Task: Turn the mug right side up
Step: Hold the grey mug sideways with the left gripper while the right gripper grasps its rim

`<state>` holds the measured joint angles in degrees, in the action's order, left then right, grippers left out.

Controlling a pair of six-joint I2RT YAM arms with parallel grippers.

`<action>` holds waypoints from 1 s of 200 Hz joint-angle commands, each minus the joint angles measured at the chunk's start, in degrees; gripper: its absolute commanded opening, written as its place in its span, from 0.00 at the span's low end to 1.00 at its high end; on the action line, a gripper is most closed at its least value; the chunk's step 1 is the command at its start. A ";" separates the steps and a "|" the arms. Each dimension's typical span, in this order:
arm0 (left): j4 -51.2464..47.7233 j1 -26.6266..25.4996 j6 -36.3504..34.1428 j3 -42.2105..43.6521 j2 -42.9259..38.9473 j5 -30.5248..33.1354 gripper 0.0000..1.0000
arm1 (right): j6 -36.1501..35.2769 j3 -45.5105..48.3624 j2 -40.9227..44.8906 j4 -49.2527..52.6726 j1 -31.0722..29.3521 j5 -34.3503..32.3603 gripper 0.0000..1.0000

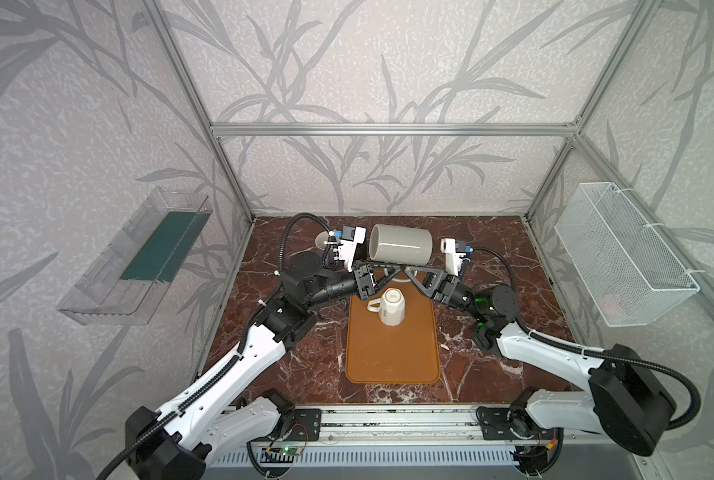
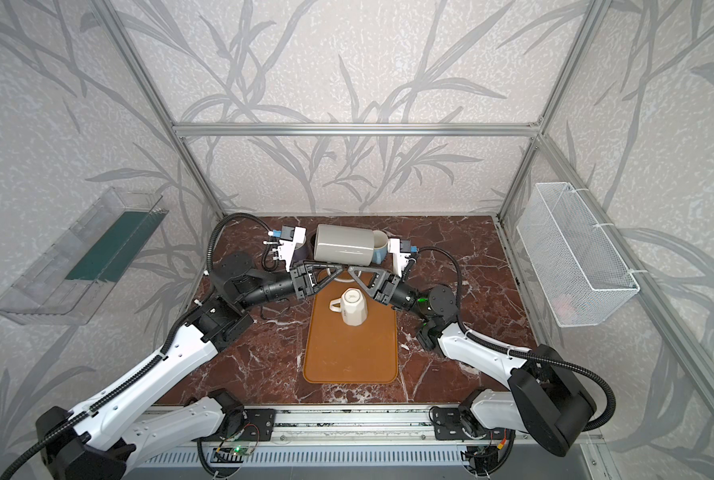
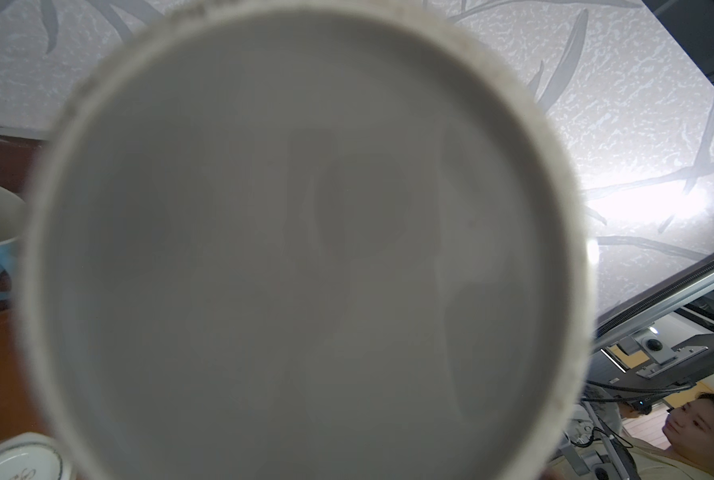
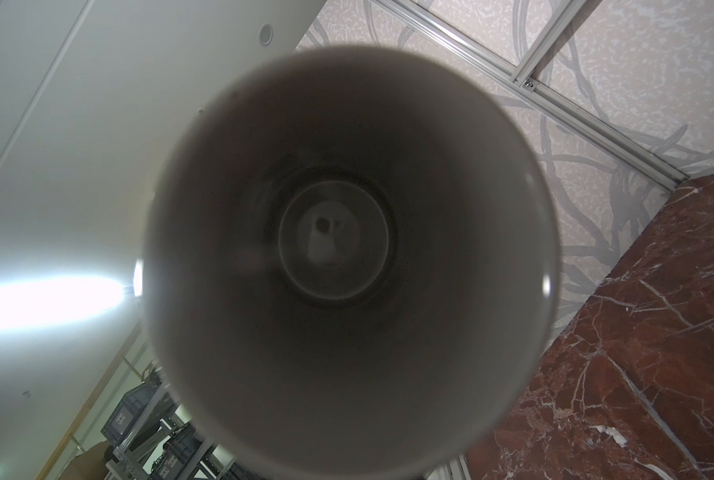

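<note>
A large grey mug hangs on its side above the back of the table. Its base faces the left wrist camera and fills that view. Its open mouth faces the right wrist camera, which looks straight down the inside. In both top views my left gripper and right gripper meet tip to tip under the mug's lower side. The right gripper is shut at the mug's underside. How the left jaws stand is hidden by the mug.
A white faceted cup stands upside down on the orange mat. A blue mug and a dark mug stand behind the arms. A clear tray hangs on the left wall, a wire basket on the right.
</note>
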<state>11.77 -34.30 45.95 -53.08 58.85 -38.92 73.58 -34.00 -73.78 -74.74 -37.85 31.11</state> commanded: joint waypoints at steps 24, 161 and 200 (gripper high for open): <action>0.94 0.47 -1.13 -0.71 -1.70 -0.10 0.35 | -1.65 -0.65 2.06 -5.56 -0.24 -1.39 0.00; -7.85 0.78 -5.51 0.54 -2.91 3.07 0.43 | -2.83 3.58 4.83 -1.18 0.22 -1.78 0.00; -8.88 0.73 -6.65 1.47 -2.38 3.91 0.43 | -7.18 4.82 10.55 8.70 0.20 -1.85 0.00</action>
<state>2.13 -33.93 41.15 -52.16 57.23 -36.16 70.98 -28.69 -68.31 -67.68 -37.65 29.39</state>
